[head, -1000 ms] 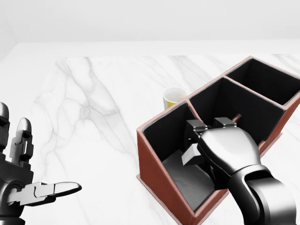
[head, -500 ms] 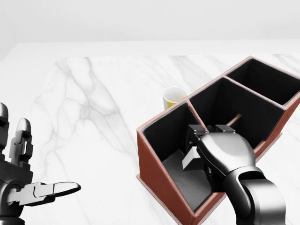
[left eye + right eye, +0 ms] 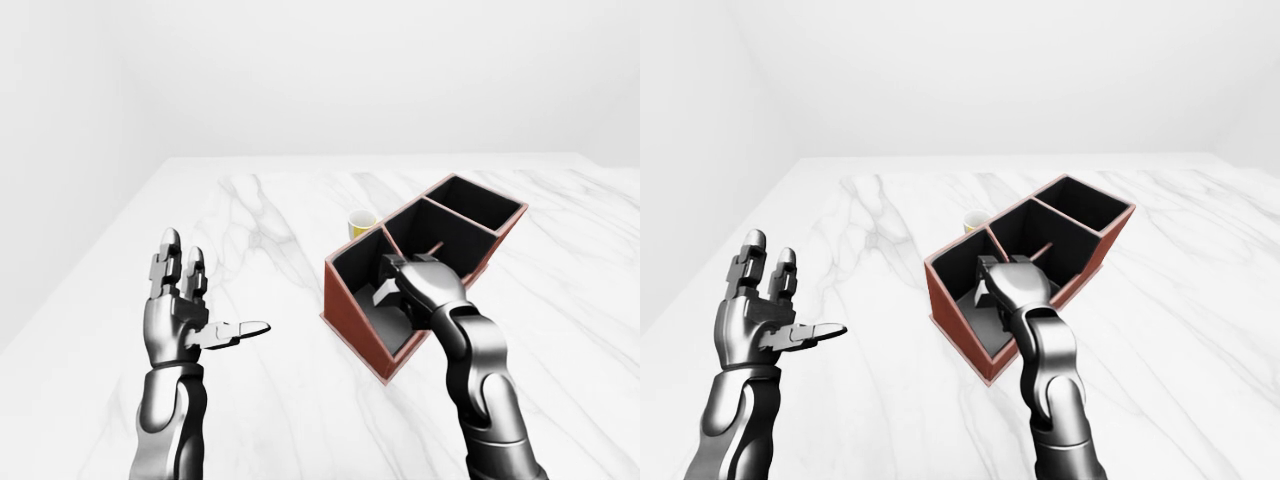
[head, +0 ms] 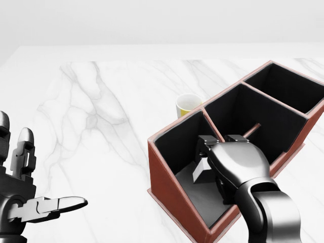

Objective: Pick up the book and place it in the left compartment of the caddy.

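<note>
The red-brown caddy [image 4: 167, 185] has three black-lined compartments and stands at the right of the head view. A small white book [image 4: 200, 195] hangs tilted above the floor of the left compartment. My right hand [image 4: 205, 157] reaches into that compartment above the book, fingers [image 4: 207, 140] closed round its top. The hand hides the book's upper part. My left hand [image 4: 48, 174] is open and empty at the lower left, palm up, far from the caddy.
A yellow cup [image 4: 188, 105] stands on the marble table [image 4: 101, 111] just above the caddy's left compartment. A thin brown strip [image 4: 253, 127] shows in the middle compartment beside my right hand. The right compartment [image 4: 286, 86] is dark inside.
My right hand has drawn a little down and left inside the left compartment. The book has moved with the hand. The left hand has not moved.
</note>
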